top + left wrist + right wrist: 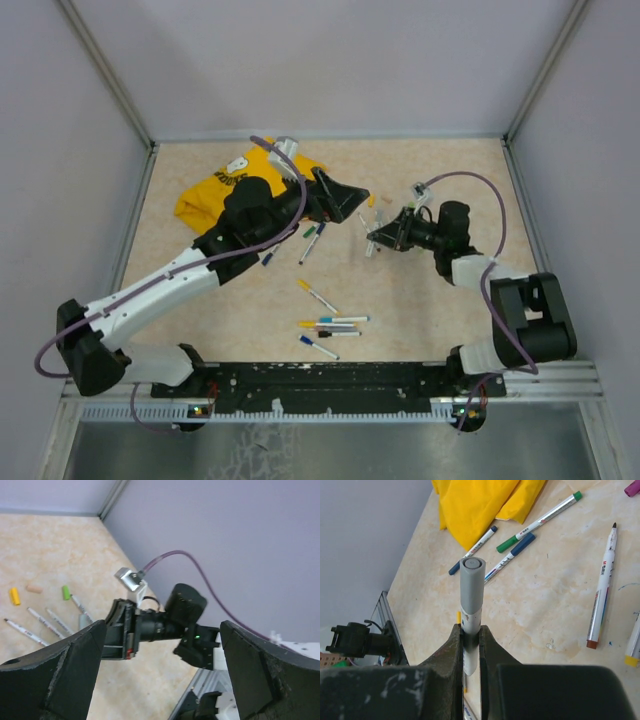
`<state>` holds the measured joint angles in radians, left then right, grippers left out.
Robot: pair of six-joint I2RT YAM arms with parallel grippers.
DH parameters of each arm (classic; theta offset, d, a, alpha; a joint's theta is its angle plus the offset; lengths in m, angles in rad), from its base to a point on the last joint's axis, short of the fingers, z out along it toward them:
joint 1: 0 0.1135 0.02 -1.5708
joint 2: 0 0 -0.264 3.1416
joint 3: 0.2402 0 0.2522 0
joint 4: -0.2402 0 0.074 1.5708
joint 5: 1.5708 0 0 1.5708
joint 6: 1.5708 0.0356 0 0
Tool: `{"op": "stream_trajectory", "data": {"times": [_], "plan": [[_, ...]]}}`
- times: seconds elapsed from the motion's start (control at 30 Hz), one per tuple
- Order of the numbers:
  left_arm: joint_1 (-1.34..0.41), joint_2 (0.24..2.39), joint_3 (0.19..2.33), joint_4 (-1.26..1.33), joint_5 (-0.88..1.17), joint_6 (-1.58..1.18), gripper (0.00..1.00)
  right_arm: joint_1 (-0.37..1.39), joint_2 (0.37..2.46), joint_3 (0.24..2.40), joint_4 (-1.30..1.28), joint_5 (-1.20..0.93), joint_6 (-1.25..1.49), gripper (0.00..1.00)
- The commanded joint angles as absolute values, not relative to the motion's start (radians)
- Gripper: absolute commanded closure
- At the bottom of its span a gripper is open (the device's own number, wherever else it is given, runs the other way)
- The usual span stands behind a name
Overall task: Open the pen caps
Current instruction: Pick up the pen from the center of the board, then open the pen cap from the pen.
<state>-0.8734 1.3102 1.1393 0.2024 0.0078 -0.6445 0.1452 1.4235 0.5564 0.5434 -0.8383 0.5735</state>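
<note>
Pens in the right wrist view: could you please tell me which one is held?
The grey-capped pen, clamped in the right tool; the other pens lie flat on the table.

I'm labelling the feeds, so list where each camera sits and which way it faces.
Top: high at the near edge, looking down on the table; left hand and right hand show.
Left wrist: on the left arm, looking between its open fingers at the right hand.
Right wrist: looking along its fingers, shut on a pen, towards the shirt.
Shared: top and right wrist show the shirt.
</note>
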Motion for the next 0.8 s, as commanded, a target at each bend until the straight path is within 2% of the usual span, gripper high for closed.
{"op": "stream_trajectory", "data": {"times": [0.0,0.53,0.67,0.77], "plan": [[-0.93,1.264,1.238,0.08,-0.085,-0.694,0.01,0.137,1.379,0.6,0.545,-0.842,0.536,1.0],[-0.968,1.264,1.285,0.088,-0.09,-0.635,0.0,0.135,1.388,0.616,0.517,-0.867,0.523,1.0],[-0.962,1.194,1.103,0.248,-0.174,-0.461,0.01,0.135,1.387,0.648,0.43,-0.876,0.438,1.0],[-0.92,1.11,0.92,0.365,-0.153,-0.351,0.01,0.134,1.388,0.679,0.364,-0.925,0.368,1.0]]}}
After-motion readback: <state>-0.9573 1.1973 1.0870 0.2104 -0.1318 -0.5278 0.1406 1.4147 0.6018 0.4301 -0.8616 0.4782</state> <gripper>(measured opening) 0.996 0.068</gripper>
